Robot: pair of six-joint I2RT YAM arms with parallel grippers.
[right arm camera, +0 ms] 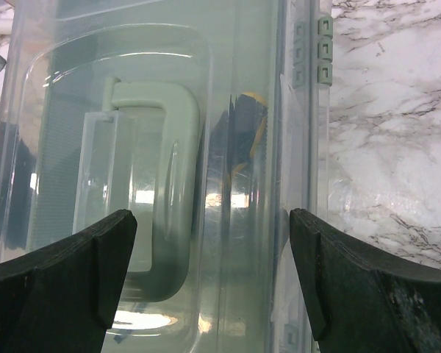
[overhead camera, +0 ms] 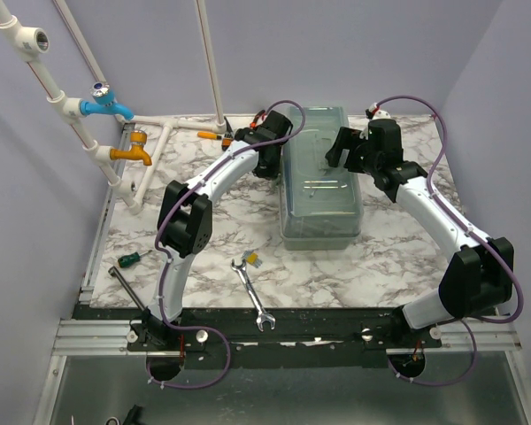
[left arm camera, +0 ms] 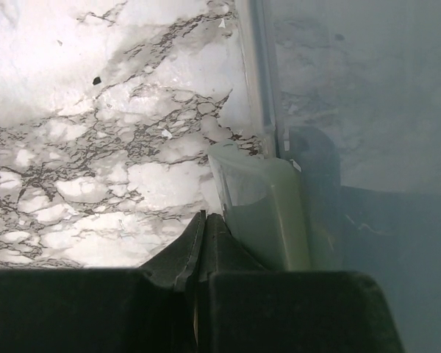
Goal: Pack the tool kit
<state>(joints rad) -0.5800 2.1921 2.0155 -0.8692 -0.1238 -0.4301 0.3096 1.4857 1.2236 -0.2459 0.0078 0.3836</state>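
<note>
Right wrist view: right tool (right arm camera: 210,250) gapes wide above the toolbox (right arm camera: 169,110); left tool (left arm camera: 204,224), pinched closed, sits beside it, perhaps touching.

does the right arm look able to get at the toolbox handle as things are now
Probably yes: the right tool hangs open above the toolbox lid, with the handle just below it and nothing over it. The handle lies flat in its recess, so gripping may be awkward.

High rear overview, facing down; both wrist views close up on the shared toolbox (overhead camera: 321,190)
</note>
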